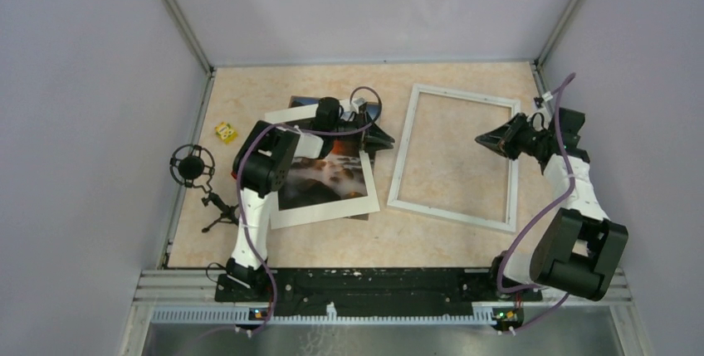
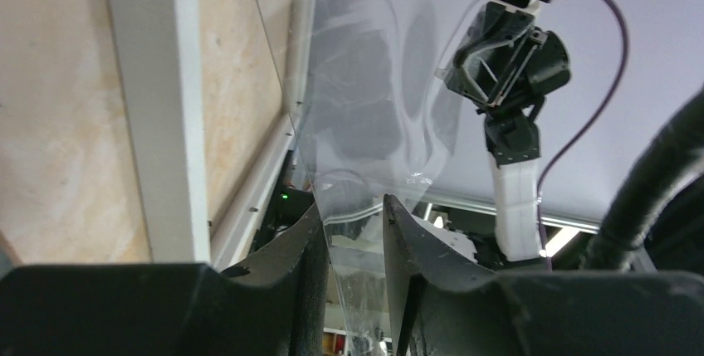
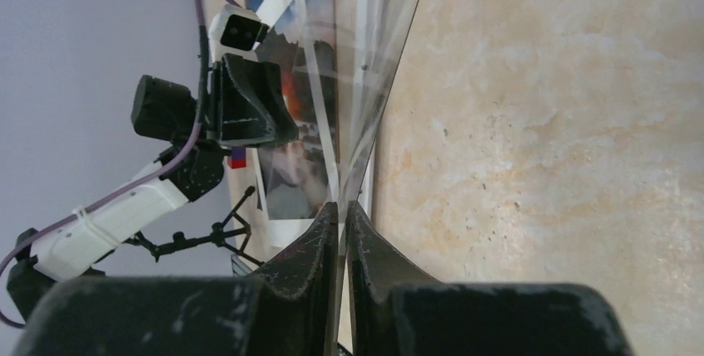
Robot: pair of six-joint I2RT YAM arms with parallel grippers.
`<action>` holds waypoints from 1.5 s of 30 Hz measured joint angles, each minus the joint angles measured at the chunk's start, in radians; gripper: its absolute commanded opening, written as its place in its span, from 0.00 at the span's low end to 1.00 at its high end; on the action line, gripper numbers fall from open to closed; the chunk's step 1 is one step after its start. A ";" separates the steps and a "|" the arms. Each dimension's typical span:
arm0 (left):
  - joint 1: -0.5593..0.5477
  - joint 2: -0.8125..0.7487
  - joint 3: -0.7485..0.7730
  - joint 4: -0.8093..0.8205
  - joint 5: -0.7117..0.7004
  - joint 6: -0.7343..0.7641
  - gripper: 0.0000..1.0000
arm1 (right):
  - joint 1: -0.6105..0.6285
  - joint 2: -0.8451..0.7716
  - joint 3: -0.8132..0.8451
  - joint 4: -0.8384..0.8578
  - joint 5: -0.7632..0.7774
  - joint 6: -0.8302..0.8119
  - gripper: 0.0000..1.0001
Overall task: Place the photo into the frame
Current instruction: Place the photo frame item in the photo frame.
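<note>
The white frame (image 1: 403, 153) lies flat right of the table's middle; its bar also shows in the left wrist view (image 2: 154, 107). The photo (image 1: 320, 178) lies to its left under a white mat (image 1: 324, 209), and its orange glow shows in the right wrist view (image 3: 290, 90). A clear sheet (image 2: 365, 107) hangs over the frame between the two grippers. My right gripper (image 1: 481, 138) is shut on the sheet's edge (image 3: 365, 82) (image 3: 342, 207). My left gripper (image 1: 388, 138) is at the frame's left bar, its jaws apart with the sheet in the gap (image 2: 355, 211).
A small yellow object (image 1: 225, 132) lies at the back left. A black stand with a round head (image 1: 193, 165) is by the left wall. Grey walls close in the table on three sides.
</note>
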 measured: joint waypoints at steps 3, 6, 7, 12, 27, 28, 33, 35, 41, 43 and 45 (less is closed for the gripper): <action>-0.005 0.000 0.013 -0.083 -0.006 0.062 0.25 | -0.005 0.021 -0.025 0.002 0.015 -0.021 0.13; -0.011 0.003 0.019 -0.150 -0.017 0.114 0.17 | -0.010 0.040 -0.057 0.007 0.030 -0.034 0.20; -0.013 0.007 0.024 -0.169 -0.020 0.130 0.16 | -0.010 0.047 -0.065 0.007 0.037 -0.038 0.23; -0.028 0.026 0.060 -0.312 -0.049 0.241 0.09 | -0.023 0.057 -0.090 0.011 0.084 -0.055 0.34; -0.055 0.030 0.121 -0.565 -0.142 0.462 0.04 | -0.108 0.116 -0.177 0.100 0.159 -0.053 0.52; -0.055 0.030 0.121 -0.565 -0.141 0.462 0.04 | -0.110 0.126 -0.187 0.122 0.156 -0.046 0.52; -0.056 0.030 0.121 -0.563 -0.137 0.461 0.02 | -0.112 0.171 -0.241 0.240 0.133 -0.008 0.53; -0.056 0.030 0.121 -0.563 -0.134 0.461 0.01 | -0.114 0.181 -0.255 0.277 0.129 0.002 0.53; -0.056 0.030 0.121 -0.563 -0.131 0.460 0.00 | -0.114 0.217 -0.266 0.354 0.138 0.013 0.57; -0.056 0.030 0.121 -0.563 -0.131 0.460 0.00 | -0.117 0.230 -0.269 0.366 0.150 0.008 0.57; -0.056 0.030 0.121 -0.564 -0.132 0.460 0.00 | -0.119 0.248 -0.269 0.375 0.153 0.003 0.57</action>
